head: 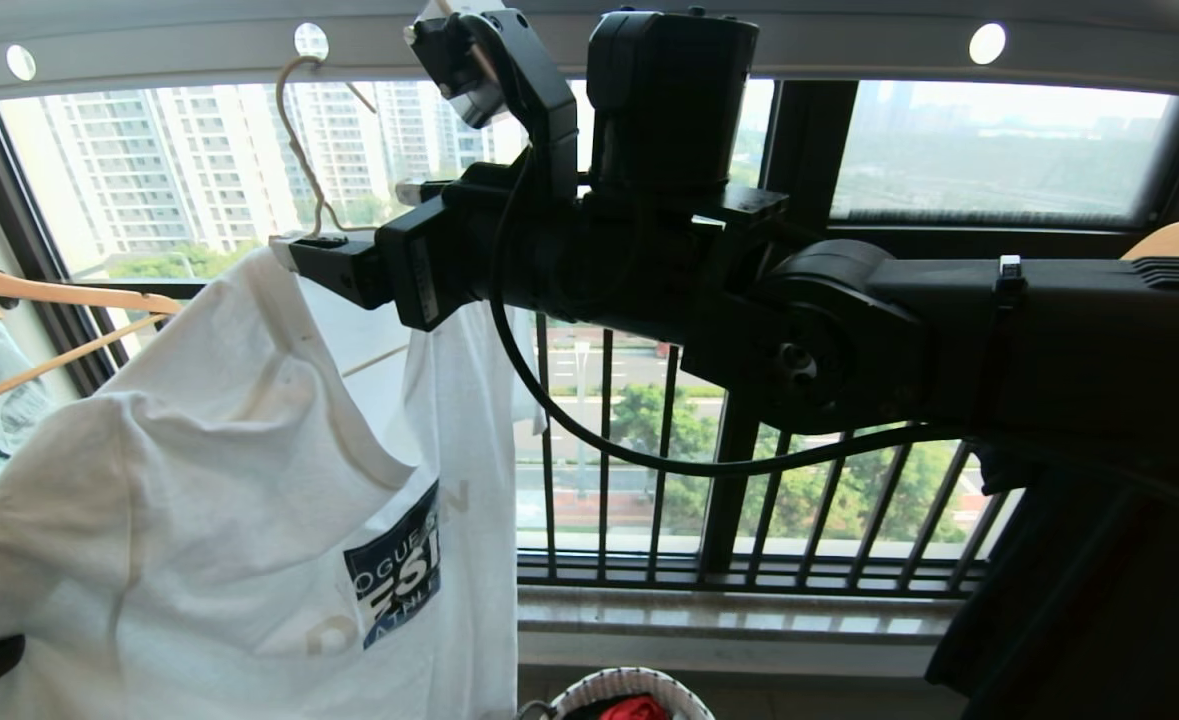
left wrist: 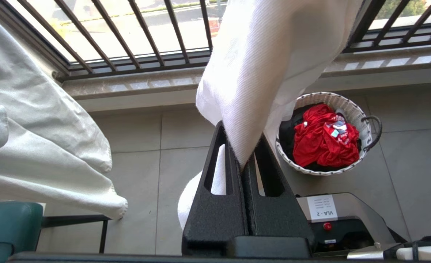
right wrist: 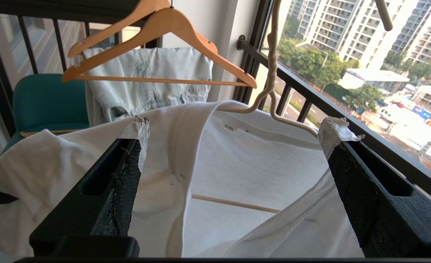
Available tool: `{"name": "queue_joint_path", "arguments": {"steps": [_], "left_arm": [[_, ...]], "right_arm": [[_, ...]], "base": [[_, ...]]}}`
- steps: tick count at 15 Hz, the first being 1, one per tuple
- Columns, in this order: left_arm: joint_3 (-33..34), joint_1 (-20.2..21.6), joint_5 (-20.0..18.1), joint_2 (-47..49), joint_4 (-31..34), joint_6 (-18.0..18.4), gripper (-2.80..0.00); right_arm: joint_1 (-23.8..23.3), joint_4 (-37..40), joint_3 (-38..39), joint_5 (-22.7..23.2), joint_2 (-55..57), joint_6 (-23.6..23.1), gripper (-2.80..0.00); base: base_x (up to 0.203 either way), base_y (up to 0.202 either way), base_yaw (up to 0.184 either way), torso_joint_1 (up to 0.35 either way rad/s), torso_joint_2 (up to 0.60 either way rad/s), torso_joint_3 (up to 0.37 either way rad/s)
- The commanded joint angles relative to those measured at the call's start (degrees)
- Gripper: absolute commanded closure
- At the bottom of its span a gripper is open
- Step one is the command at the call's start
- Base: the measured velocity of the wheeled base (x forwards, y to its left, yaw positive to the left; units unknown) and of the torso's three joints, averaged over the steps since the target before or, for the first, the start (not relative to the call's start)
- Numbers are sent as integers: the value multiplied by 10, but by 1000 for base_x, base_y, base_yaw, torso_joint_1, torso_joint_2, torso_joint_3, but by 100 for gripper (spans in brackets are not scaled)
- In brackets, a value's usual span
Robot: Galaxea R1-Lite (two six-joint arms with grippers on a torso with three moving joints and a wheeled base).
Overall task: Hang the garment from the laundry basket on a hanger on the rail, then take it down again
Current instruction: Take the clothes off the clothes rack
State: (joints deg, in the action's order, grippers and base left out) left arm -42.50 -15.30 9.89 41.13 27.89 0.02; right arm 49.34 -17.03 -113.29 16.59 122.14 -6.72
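Note:
The white garment [head: 229, 480] with its navy chest graphic hangs on the thin beige hanger [head: 294, 140], whose hook sits in a hole of the grey rail [head: 149, 45]. My right gripper [right wrist: 237, 133] stands wide open at the collar [right wrist: 186, 146], one finger on each side of the neck opening, holding nothing. The hanger's neck [right wrist: 272, 62] rises just beyond it. Lower down, my left gripper [left wrist: 242, 160] is shut on a fold of the garment's white cloth [left wrist: 266, 73]. On the floor below stands the laundry basket [left wrist: 361, 106].
A red garment [left wrist: 325, 140] lies in the basket. Wooden hangers [right wrist: 164, 25] carrying a pale denim piece [right wrist: 146, 84] hang to the left, over a teal chair [right wrist: 47, 102]. Behind everything runs the black barred window railing [head: 649, 450]. My right arm [head: 849, 340] crosses the head view.

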Motion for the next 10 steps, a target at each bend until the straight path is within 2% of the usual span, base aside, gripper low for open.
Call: {"name": "queue_joint_path", "arguments": {"steps": [1, 7, 8, 10], "left_arm": [[-3, 0, -14, -4, 1, 1, 0], [-2, 0, -14, -9, 1, 2, 0], [-2, 0, -14, -10, 1, 2, 0], [-2, 0, -14, -14, 1, 2, 0]], "right_arm": [[-1, 0, 0, 1, -1, -1, -280], [-3, 2, 7, -5, -6, 3, -280], [-4, 2, 8, -8, -8, 5, 0], [-4, 3, 15, -9, -14, 17, 0]], "base": [[0, 0, 0, 0, 0, 0], [0, 0, 0, 0, 0, 0], [0, 0, 0, 0, 0, 0], [0, 0, 0, 0, 0, 0]]}}
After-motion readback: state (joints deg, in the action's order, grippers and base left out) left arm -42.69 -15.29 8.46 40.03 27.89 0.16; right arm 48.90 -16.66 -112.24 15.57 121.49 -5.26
